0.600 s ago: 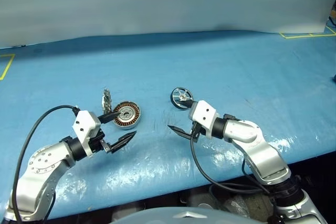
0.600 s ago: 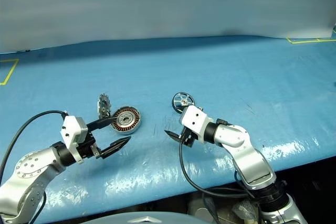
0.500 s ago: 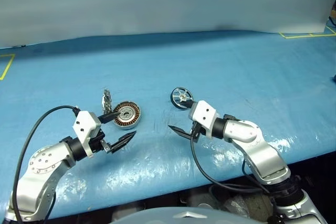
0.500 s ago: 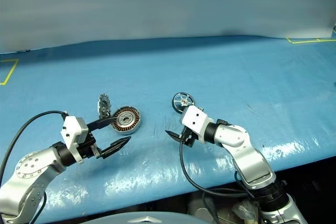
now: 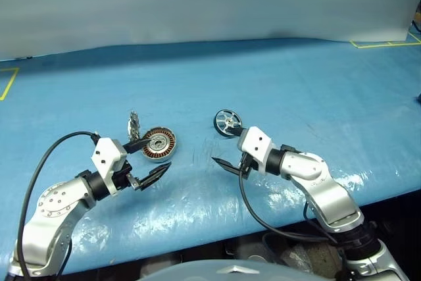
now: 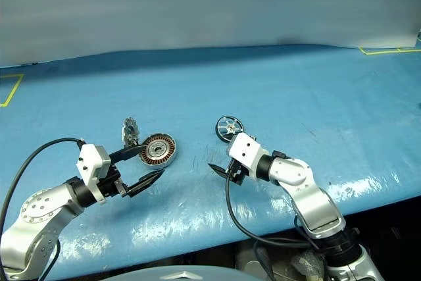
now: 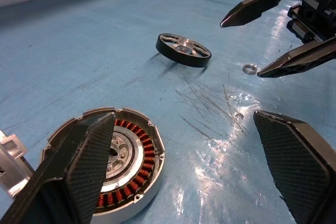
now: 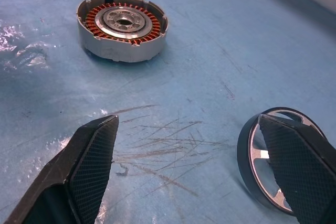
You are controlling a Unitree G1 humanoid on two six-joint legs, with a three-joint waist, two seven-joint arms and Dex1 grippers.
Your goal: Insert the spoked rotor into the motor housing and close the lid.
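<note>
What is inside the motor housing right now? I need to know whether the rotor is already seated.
The motor housing holds only its copper windings around a silver hub. The spoked rotor lies apart on the table, and the lid stands open. Anything beneath the hub is hidden.

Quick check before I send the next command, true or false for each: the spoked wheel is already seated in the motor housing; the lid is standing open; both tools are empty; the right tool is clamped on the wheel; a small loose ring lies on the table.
1. The spoked wheel is already seated in the motor housing. False: it lies on the blue table, apart from the housing.
2. The lid is standing open. True: it is tipped up at the housing's edge, leaving the copper windings uncovered.
3. Both tools are empty. True: left tool and right tool are open and hold nothing.
4. The right tool is clamped on the wheel. False: it is open beside the wheel, not gripping it.
5. A small loose ring lies on the table. True.
</note>
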